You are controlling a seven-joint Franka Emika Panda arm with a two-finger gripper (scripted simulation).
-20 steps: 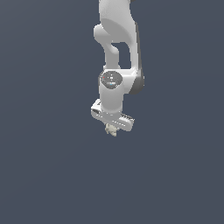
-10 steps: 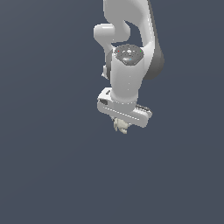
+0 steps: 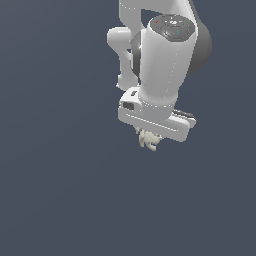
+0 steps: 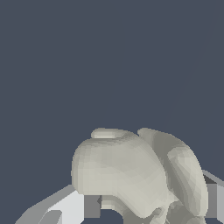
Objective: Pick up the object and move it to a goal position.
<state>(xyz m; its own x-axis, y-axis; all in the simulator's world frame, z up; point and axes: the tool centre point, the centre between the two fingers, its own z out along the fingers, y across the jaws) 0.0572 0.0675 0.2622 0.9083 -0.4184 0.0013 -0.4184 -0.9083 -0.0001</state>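
object (image 3: pixel 148 140) | gripped in end effector (image 3: pixel 150 136) | surroundings: plain dark grey-blue

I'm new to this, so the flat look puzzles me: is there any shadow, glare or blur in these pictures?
Exterior view: sharp, even light, no cast shadow on the plain backdrop; soft shading on the gripper. Wrist view: the object fills the frame, faceted, unblurred.

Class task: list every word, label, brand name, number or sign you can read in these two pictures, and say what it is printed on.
None: no readable text in either view.
The arm's wrist cap bears only tiny red, green and teal dots and white icons, not letters.
The gripper and the cream lumpy object it grips carry no markings.
The wrist view shows the object plain too.
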